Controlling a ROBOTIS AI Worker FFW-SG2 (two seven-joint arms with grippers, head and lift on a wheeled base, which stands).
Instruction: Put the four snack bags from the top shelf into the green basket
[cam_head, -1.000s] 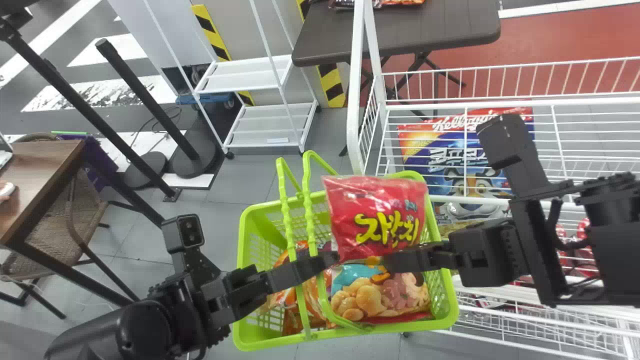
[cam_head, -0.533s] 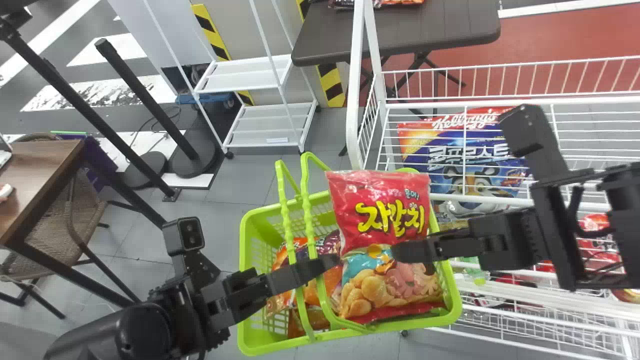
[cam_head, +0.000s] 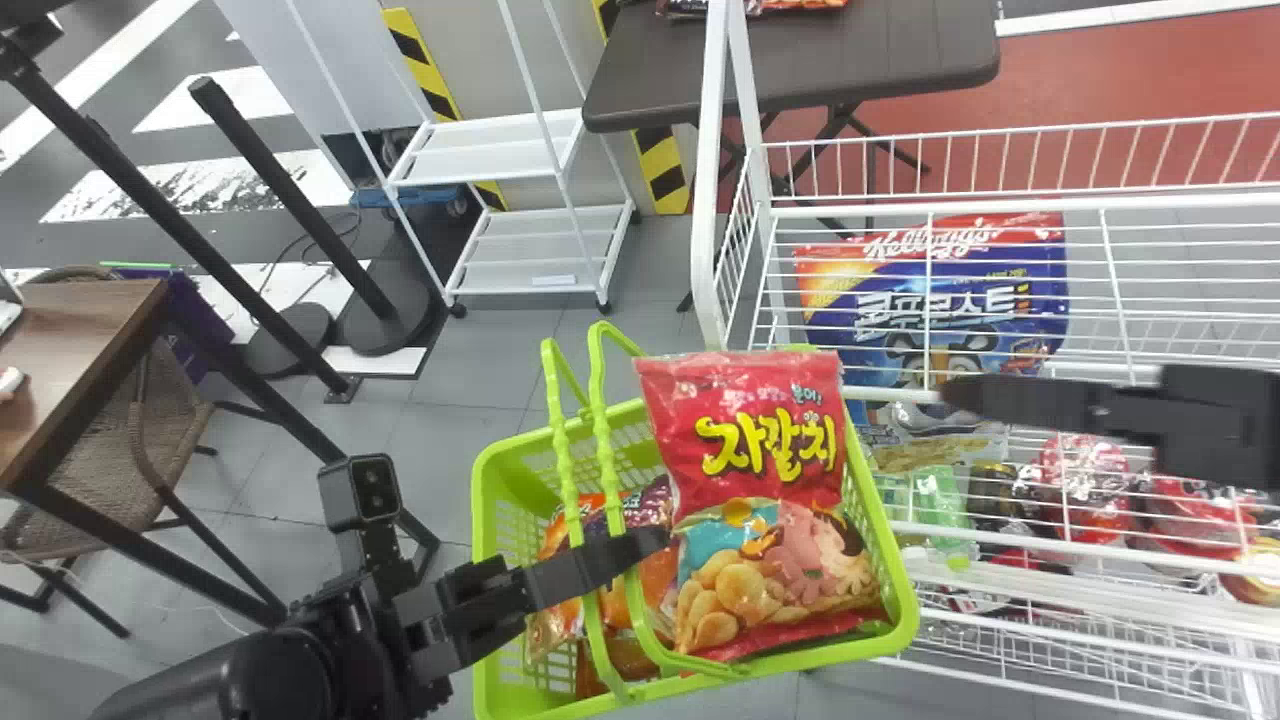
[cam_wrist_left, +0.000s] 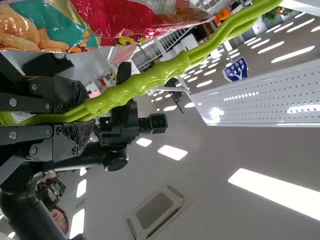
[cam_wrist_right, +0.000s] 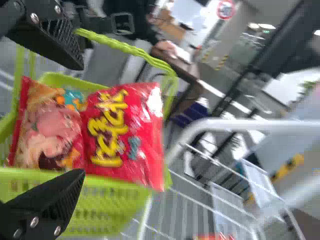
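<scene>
My left gripper (cam_head: 625, 560) is closed around the green basket's two raised handles (cam_head: 610, 480); in the left wrist view its fingers, the left gripper (cam_wrist_left: 55, 118), pinch the handles (cam_wrist_left: 175, 65). A large red snack bag (cam_head: 765, 450) leans in the right part of the green basket (cam_head: 905, 610), its top rising above the rim. Orange and purple bags (cam_head: 560, 570) lie beside it, partly hidden by the handles. To the right of the basket, beside the rack, is my right gripper (cam_head: 1030, 400). In the right wrist view the right gripper (cam_wrist_right: 82, 120) stands open, the red bag (cam_wrist_right: 125, 135) beyond its parted fingers.
The white wire rack (cam_head: 930, 207) stands close along the basket's right side, with a blue-and-red pouch (cam_head: 935, 300) and several packages behind its wires. A dark table (cam_head: 800, 60) is farther back, a wooden desk (cam_head: 80, 350) at left.
My right gripper has left the red bag and moved right and up toward the rack. The bag has settled more upright and flat, its lower part more visible. The basket has shifted slightly down.
</scene>
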